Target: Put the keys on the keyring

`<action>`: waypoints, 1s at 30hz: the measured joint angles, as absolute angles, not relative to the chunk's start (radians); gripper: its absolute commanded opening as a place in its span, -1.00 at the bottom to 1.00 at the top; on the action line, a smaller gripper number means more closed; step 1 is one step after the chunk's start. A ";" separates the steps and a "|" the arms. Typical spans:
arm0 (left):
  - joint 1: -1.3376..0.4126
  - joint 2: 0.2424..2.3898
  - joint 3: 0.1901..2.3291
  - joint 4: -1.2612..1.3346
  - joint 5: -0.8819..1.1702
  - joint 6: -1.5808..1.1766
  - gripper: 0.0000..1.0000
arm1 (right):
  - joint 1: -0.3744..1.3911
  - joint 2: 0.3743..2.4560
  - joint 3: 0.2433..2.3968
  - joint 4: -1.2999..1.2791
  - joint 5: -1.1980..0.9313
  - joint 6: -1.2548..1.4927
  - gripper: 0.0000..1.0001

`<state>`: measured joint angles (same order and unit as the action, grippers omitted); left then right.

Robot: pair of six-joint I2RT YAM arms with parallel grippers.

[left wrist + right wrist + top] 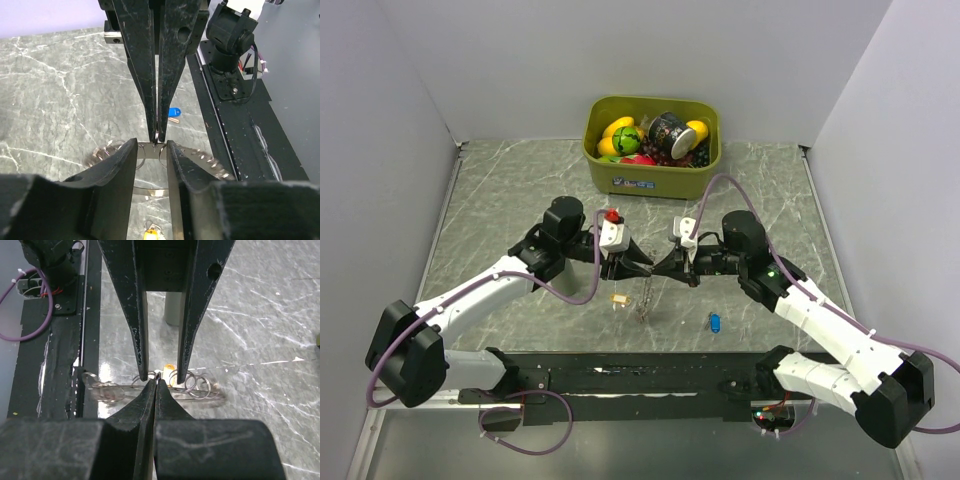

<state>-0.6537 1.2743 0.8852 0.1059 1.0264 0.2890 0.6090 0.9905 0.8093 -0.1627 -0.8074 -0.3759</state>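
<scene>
Two grippers tip to tip
The right gripper (156, 382) clamps the keyring (642, 297); the left gripper (151, 145) stands apart, astride its tip.

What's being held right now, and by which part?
The right gripper is shut on a thin loop of the silvery metal keyring; the left gripper straddles it with open jaws, gripping nothing.

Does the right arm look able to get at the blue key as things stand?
Probably not yet. The blue key lies unobstructed on the table close by, but the right tool is shut on the keyring, so it would have to let go first.
</scene>
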 measured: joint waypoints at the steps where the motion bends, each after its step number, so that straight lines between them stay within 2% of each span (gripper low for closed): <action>1: -0.654 1.274 0.885 0.104 1.024 0.295 -0.39 | 0.609 0.990 0.809 -0.161 -0.809 -0.376 -1.00; 8: -0.662 1.275 0.885 0.084 1.024 0.321 -0.67 | 0.609 0.990 0.809 -0.151 -0.816 -0.376 -1.00; 13: -0.663 1.301 0.905 0.055 1.029 0.338 -0.67 | 0.607 0.990 0.809 -0.169 -0.815 -0.379 -1.00; 18: -0.665 1.308 0.907 0.047 1.037 0.340 -0.96 | 0.606 0.990 0.809 -0.181 -0.823 -0.382 -1.00; 22: -0.667 1.308 0.907 0.038 1.043 0.360 -0.98 | 0.604 0.990 0.809 -0.189 -0.838 -0.384 -1.00; 26: -0.669 1.308 0.907 0.035 1.044 0.370 -0.98 | 0.602 0.990 0.809 -0.195 -0.848 -0.388 -0.85; 27: -0.670 1.308 0.907 0.035 1.044 0.373 -0.98 | 0.601 0.990 0.809 -0.196 -0.851 -0.389 -0.62; 28: -0.670 1.306 0.907 0.035 1.042 0.373 -0.98 | 0.601 0.990 0.809 -0.196 -0.854 -0.390 -0.52; 30: -0.670 1.305 0.907 0.038 1.037 0.377 -0.98 | 0.602 0.990 0.809 -0.196 -0.861 -0.387 -0.47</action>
<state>-0.6704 1.3052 0.9070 0.0376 1.0367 0.3767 0.6018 0.9897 0.8093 -0.1955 -0.8612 -0.3866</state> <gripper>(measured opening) 0.021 0.212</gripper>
